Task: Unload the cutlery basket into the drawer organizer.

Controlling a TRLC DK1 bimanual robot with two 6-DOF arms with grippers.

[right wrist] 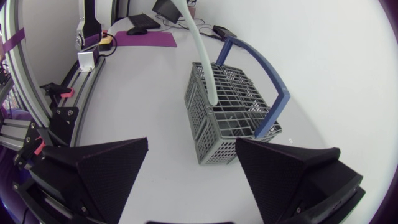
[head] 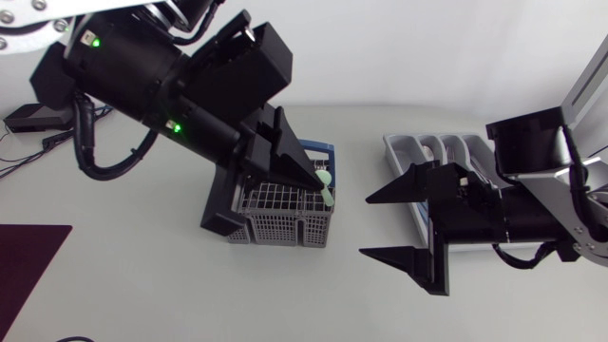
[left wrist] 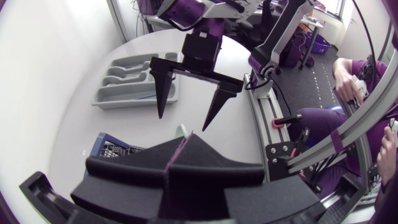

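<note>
Broadly, the white worktop (head: 142, 285) carries two task things side by side. The grey drawer organizer (head: 418, 150) is on the right arm's side and the grey cutlery basket (head: 280, 217), with its blue handle, is on the left arm's side. The left tool (head: 309, 174) hangs directly over the basket with its fingers pressed together on a pale green utensil (right wrist: 202, 56). I cannot make out what kind of utensil it is. In the right wrist view its long handle stands nearly upright, leaning a little, and its lower end hangs free above the basket's grid, so it looks fully lifted out already. The right tool (head: 394, 223) sits between basket and organizer, near both, with its fingers wide apart and nothing in them, pointing toward the basket. The coming move turns on the organizer lying past the basket on the far side of the right tool. The utensil's long axis is upright now, while the organizer's slots run flat. It will likely have to be carried across and laid down lengthwise, and the open right tool stands in that path.
</note>
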